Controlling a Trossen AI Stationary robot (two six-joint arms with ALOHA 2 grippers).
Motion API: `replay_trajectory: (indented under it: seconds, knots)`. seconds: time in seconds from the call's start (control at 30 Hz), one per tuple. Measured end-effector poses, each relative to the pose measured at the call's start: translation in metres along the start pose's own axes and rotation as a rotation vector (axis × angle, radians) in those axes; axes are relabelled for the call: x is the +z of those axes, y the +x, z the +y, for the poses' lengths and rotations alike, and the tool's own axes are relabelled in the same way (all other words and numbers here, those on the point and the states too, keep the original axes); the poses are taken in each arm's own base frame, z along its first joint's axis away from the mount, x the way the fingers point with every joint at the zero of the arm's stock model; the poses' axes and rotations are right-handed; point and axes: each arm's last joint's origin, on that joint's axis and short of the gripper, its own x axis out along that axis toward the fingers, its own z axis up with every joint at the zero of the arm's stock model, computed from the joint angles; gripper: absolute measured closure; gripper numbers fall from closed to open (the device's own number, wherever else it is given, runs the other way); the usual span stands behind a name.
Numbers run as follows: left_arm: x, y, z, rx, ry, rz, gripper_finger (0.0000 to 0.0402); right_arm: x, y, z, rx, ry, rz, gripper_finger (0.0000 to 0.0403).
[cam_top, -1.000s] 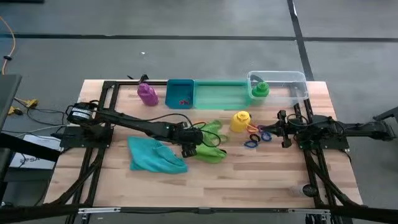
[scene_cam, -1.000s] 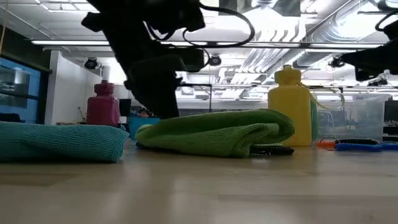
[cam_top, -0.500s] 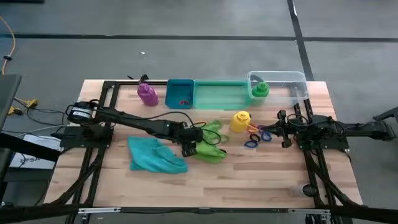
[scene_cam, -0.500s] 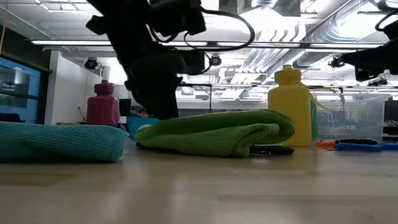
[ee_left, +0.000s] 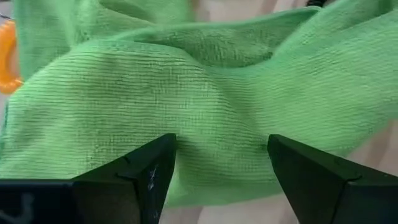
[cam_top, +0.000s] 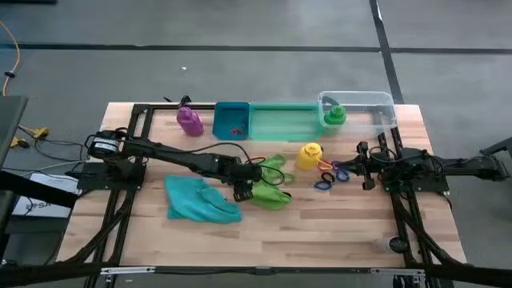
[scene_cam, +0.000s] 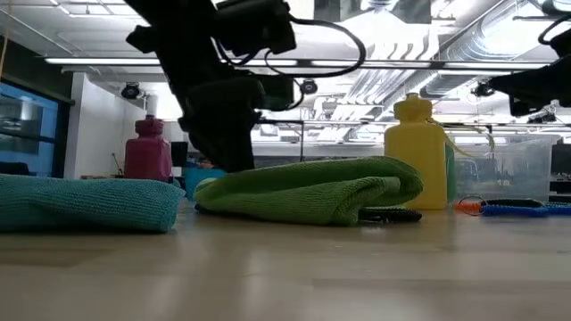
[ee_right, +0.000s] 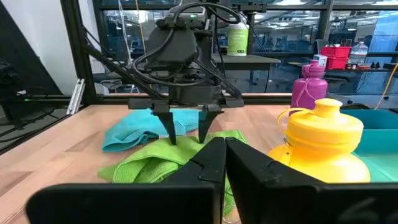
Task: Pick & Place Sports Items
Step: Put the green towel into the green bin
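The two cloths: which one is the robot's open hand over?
The lime-green cloth: the left hand straddles it, while the teal cloth lies beside, untouched.

A grey concrete floor [cam_top: 240,72] is seen around the wooden tabletop [cam_top: 320,232]. Exposed ceiling ducts [scene_cam: 482,36] and strip lights [scene_cam: 107,61] are noted overhead, with glazed partitions [ee_right: 273,37] behind.

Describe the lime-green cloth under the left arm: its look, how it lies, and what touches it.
The lime-green cloth is a ribbed, soft-looking fabric, bunched into a low folded heap on the bare wooden table, between the teal cloth and the yellow bottle. The left gripper hovers right over it, jaws open astride a raised fold; actual contact cannot be told. An orange ring shows at its edge.
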Motion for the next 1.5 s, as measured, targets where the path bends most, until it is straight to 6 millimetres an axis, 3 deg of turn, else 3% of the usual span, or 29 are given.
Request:
replay_trajectory:
  seconds: [0.17, 0.5, 0.83, 1.07, 1.5]
  knots:
    - [0.0, 0.0, 0.002, 0.024, -0.002, -0.005, 0.0228, 0.0, 0.0, 0.0, 0.0, 0.0, 0.0, 0.0403]
    - [0.0, 0.0, 0.001, 0.024, -0.005, -0.004, 0.0395, 0.0, 0.0, 0.0, 0.0, 0.0, 0.0, 0.0402]
    - [0.0, -0.003, 0.001, 0.019, -0.022, -0.012, 0.04, 0.0, 0.0, 0.0, 0.0, 0.0, 0.0, 0.0402]
    - [0.007, -0.033, 0.001, -0.018, -0.072, -0.102, 0.04, 0.0, 0.0, 0.0, 0.0, 0.0, 0.0, 0.0403]
    - [0.044, -0.13, 0.017, -0.078, -0.072, -0.383, 0.0401, 0.0, 0.0, 0.0, 0.0, 0.0, 0.0, 0.0403]
